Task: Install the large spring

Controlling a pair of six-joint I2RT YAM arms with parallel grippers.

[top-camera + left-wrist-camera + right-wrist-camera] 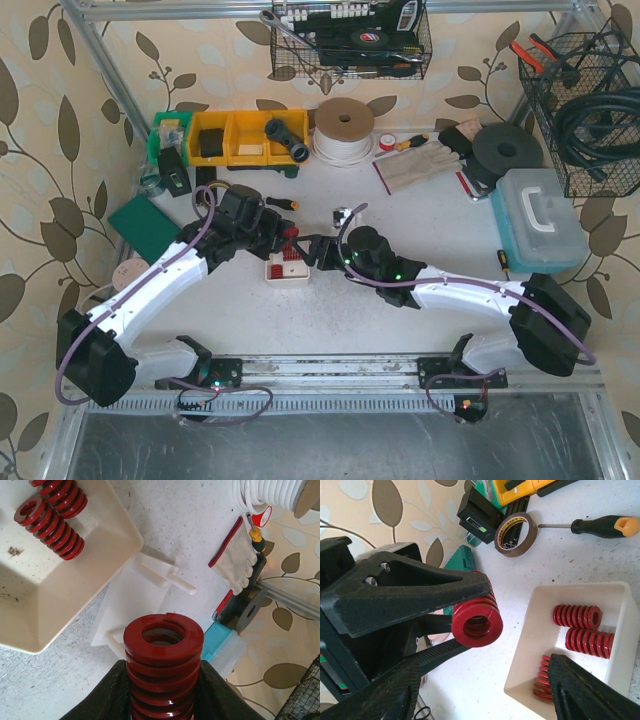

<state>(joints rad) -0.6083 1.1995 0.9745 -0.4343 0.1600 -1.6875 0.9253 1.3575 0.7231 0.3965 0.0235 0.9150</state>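
Observation:
The large red spring (pixel 163 666) stands between the black fingers (pixel 107 692) of my left gripper (pixel 288 240), which is shut on it. Just beyond it lies a white fixture (pixel 131 596) with thin pegs. In the right wrist view the same spring (pixel 477 622) points its open end at the camera, held by the left gripper's fingers. My right gripper (pixel 485 695) is open, its fingertips (pixel 587 692) wide apart, close in front of the spring without touching it. A white tray (pixel 545 630) holds three smaller red springs (pixel 577 616).
Past the tray lie a black-and-orange screwdriver (pixel 600 526), a roll of brown tape (pixel 516 534) and a black meter (pixel 479 519). Work gloves (pixel 235 560), a light blue case (pixel 540 220), yellow bins (pixel 245 138) and a white cord spool (pixel 343 130) ring the work area.

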